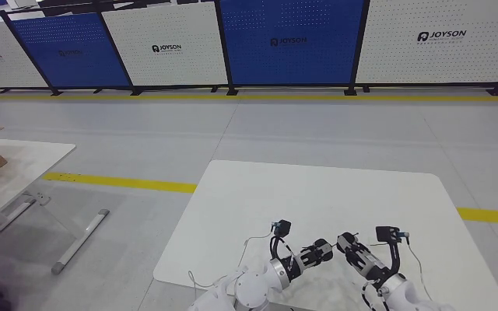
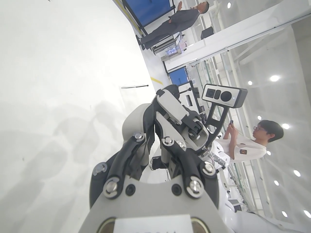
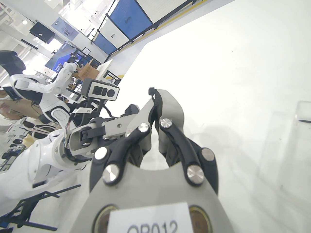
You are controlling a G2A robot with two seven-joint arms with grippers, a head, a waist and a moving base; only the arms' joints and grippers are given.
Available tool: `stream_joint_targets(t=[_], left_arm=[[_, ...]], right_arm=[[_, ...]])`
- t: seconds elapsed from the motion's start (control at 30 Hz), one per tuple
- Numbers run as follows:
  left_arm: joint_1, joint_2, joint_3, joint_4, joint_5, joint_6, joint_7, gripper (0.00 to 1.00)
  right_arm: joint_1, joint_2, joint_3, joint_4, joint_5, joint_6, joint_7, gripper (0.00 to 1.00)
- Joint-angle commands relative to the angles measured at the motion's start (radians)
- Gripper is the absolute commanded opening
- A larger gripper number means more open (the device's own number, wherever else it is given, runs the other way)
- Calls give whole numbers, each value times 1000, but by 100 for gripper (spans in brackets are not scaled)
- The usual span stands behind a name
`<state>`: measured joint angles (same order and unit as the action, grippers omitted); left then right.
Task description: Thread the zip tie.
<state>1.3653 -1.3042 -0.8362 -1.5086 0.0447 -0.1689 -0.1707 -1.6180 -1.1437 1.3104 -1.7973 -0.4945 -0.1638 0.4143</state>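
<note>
At the six o'clock edge of the white table (image 1: 311,194), my right gripper (image 3: 154,99) pinches the black zip tie (image 3: 151,90), head poking past its tips, left gripper (image 2: 152,122) pressed shut at its nine o'clock; I'd guess slight misalignment makes the tail miss the head.

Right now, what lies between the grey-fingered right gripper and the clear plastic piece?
Only bare white table, from right gripper to clear plastic piece; right wrist view.
</note>
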Motion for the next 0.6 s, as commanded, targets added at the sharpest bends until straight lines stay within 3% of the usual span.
stream_joint_targets(t=[0.0,0.3,0.43,0.57], left_arm=[[0,0,1,2,1,4,3,0],[-1,0,3,1,1,15,1,0],[0,0,2,0,-1,18,0,0],[1,1,1,-1,0,22,4,0]], right_arm=[[-2,0,3,-1,6,1,4,0],[-2,1,4,-2,13,5,6,0],[-1,1,5,-3,14,9,5,11],[-2,1,7,-4,13,13,2,11]])
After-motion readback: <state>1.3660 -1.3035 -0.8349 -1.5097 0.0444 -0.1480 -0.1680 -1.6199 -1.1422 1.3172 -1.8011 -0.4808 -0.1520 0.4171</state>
